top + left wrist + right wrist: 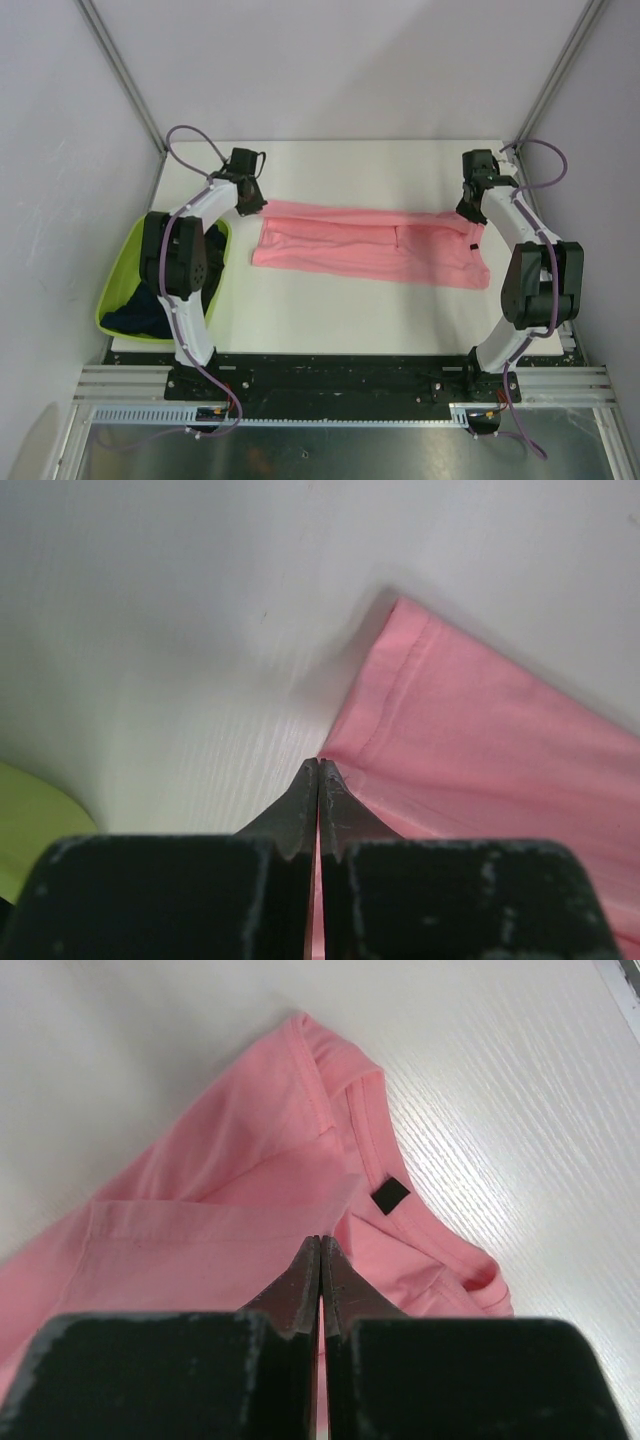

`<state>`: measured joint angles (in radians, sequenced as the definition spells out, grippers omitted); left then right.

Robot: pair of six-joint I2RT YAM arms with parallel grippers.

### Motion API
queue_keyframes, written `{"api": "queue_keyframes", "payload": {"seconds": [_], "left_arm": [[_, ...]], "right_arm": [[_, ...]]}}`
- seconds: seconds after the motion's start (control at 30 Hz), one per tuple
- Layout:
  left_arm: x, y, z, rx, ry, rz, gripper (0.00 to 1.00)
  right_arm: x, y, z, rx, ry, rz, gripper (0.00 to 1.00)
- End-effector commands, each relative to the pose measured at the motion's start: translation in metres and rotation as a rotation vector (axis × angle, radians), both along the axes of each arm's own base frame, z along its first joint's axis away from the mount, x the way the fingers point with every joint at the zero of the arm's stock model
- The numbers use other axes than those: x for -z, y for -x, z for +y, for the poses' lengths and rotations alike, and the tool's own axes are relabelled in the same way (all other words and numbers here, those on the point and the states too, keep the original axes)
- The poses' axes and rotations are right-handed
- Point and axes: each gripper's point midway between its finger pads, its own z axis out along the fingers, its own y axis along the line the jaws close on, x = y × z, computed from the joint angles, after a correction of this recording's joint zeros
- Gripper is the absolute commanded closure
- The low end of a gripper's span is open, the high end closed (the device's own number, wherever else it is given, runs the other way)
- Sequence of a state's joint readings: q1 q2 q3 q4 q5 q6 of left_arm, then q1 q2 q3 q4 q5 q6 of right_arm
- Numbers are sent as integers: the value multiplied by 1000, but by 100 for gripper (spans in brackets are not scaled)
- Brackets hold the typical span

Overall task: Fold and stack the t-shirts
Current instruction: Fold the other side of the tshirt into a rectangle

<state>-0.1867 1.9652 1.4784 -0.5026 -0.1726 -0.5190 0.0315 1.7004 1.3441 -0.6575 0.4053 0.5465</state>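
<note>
A lime-green tub (118, 285) is noted at the left edge of the tabletop (350, 320), nearer the arm bases than the left end effector (248, 200) and to its left, partly hidden by that arm. Dark t-shirts (140, 312) are seen bunched inside it. The left end effector is found fully closed, its two fingers pressed together with no gap. In the left wrist view the tips (318, 765) are placed right at the hem corner of the pink t-shirt (480, 740); no cloth is seen between the fingers, and it cannot be told whether the edge is pinched. From that end effector the pink t-shirt (370, 245) is laid out to the right as a long, narrow folded band, flat on the tabletop, with its far left corner just beside the tips. A fold line is observed along its length. The neck end is located at the right, just below and beside the right end effector (472, 208). A small dark collar label (390, 1195) is seen inside the neckline, just ahead of the tips and slightly right. The right end effector (320, 1242) is likewise found fully closed, fingers together, pinching the edge of a folded layer of the shirt.
</note>
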Motion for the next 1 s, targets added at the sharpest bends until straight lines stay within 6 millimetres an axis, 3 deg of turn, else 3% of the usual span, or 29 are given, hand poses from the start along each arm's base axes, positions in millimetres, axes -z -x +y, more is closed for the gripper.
{"api": "queue_keyframes", "payload": {"seconds": [0.0,0.57,0.83,0.9,0.97], "left_arm": [[-27,1,3,-21,4,-69,100],[-13,14,-6,4,18,-38,100],[0,26,-12,19,43,-10,100],[2,29,-15,32,61,-7,91],[-2,31,-18,47,75,-22,72]], "right_arm": [[-12,6,-4,24,12,-38,100],[-2,18,-14,44,25,-3,100],[29,24,-7,26,5,67,100],[34,25,-4,16,-9,81,92],[33,25,-1,-4,-24,79,73]]}}
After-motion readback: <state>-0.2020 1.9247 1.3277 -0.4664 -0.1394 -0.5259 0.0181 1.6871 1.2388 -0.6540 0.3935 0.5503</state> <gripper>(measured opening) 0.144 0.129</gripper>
